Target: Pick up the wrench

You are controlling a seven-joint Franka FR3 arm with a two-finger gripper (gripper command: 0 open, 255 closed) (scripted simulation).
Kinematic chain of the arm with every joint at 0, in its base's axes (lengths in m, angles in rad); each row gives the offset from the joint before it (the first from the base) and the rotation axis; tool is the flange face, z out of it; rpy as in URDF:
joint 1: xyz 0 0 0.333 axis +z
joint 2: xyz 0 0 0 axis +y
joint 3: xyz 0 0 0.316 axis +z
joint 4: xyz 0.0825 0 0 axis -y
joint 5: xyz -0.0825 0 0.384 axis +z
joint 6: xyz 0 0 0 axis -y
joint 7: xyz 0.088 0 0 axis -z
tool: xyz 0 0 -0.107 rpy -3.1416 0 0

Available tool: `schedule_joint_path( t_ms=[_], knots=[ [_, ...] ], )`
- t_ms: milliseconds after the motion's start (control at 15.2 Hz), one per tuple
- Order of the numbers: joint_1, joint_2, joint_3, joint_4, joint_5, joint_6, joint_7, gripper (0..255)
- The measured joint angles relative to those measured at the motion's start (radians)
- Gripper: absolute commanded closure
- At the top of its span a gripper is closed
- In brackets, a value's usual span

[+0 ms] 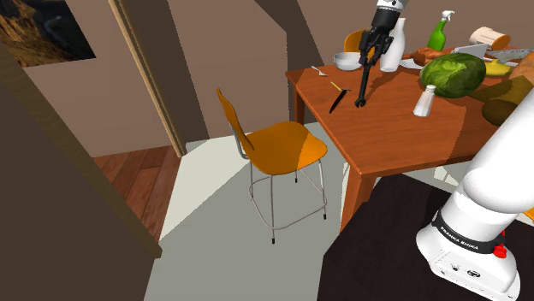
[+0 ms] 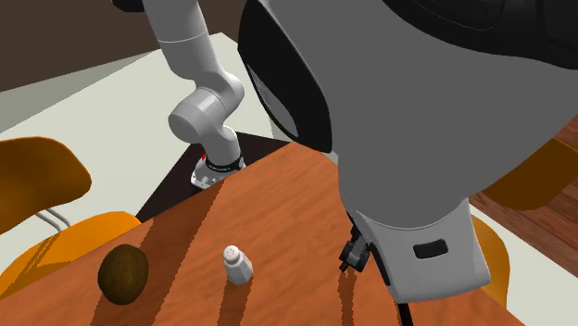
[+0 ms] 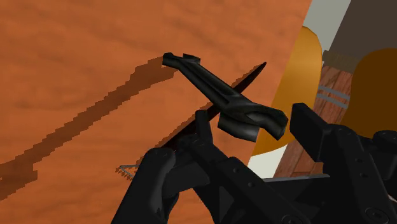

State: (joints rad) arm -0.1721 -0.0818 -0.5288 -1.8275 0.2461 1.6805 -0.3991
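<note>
A dark wrench (image 1: 363, 81) hangs almost upright over the near corner of the wooden table (image 1: 394, 137), its lower end just above the tabletop. My black gripper (image 1: 371, 44) is shut on its upper end. In the wrist view the wrench (image 3: 210, 83) stretches away from the gripper (image 3: 254, 124), its head clasped between the fingers (image 3: 205, 127), and its shadow runs across the wood below. In the second exterior view the arm blocks most of the scene, and part of the black hand (image 2: 354, 252) shows beneath it.
A black knife (image 1: 336, 98) lies on the table beside the wrench. A salt shaker (image 1: 423, 101), a green melon (image 1: 452, 73), a bowl (image 1: 347, 60) and bottles (image 1: 389, 47) stand further along the table. An orange chair (image 1: 278, 145) stands at the table's corner.
</note>
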Motion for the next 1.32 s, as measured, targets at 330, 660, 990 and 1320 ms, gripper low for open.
schedule_joint_path(
  t_ms=[330,660,990,1320],
  knots=[
    [0.000,-0.001,0.001,-0.001,0.001,0.001,0.000,255],
    [0.000,0.001,0.000,0.006,0.001,-0.004,0.001,255],
    [0.000,0.004,-0.001,0.066,0.001,-0.061,0.014,255],
    [-0.002,0.022,-0.005,0.153,0.009,-0.132,0.024,255]
  ],
)
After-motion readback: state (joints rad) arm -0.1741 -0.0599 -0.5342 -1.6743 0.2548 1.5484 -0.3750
